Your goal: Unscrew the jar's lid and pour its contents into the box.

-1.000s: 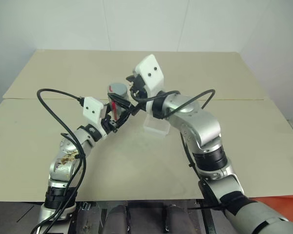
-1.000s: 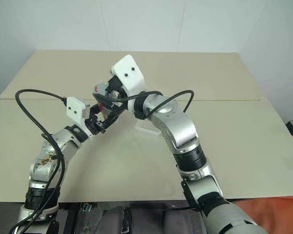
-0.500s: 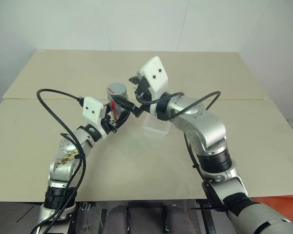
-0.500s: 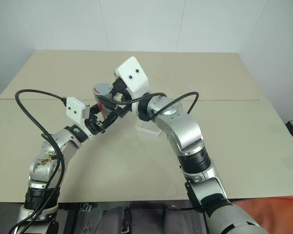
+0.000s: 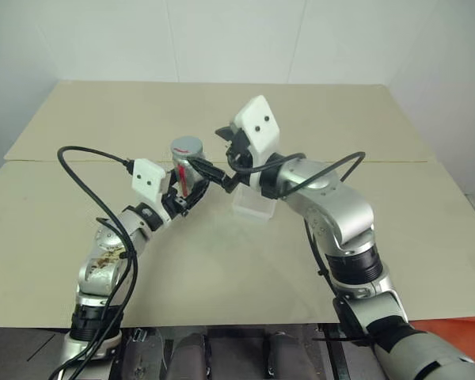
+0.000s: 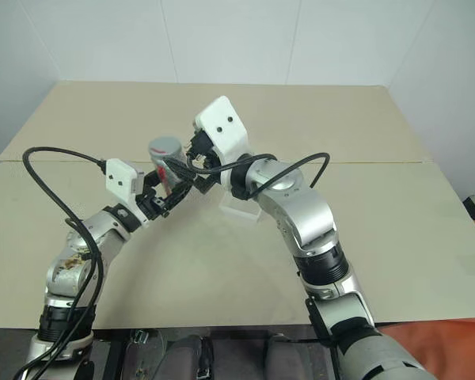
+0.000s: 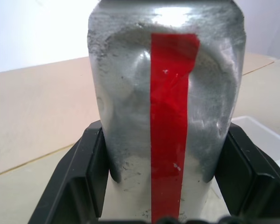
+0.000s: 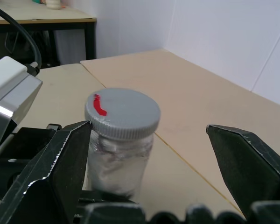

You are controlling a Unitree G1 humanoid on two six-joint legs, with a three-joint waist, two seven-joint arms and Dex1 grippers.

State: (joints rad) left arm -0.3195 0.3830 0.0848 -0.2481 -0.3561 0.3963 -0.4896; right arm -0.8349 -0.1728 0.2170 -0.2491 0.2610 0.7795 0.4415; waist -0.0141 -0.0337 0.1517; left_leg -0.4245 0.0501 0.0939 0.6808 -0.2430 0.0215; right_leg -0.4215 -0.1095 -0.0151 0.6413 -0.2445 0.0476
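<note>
Left tool (image 5: 188,184) pinches the jar (image 5: 188,162) upright above the table (image 5: 222,261); right tool (image 8: 149,168) spread wide, clear of the lid (image 8: 122,113).

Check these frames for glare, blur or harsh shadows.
Left wrist view: bright glare on the silvery metallic jar with a red stripe, otherwise sharp. Right wrist view: the gripper's black fingers slightly soft, the flat grey lid clear. Eye views: even light, faint shadows.

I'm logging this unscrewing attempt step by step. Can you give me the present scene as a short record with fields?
jar: silvery, red stripe, held upright above the table
lid: grey, small red mark, on the jar
left tool: shut on the jar's sides
right tool: open, fingers either side of the lid, not touching
box: clear plastic, on the table beside the jar
</note>
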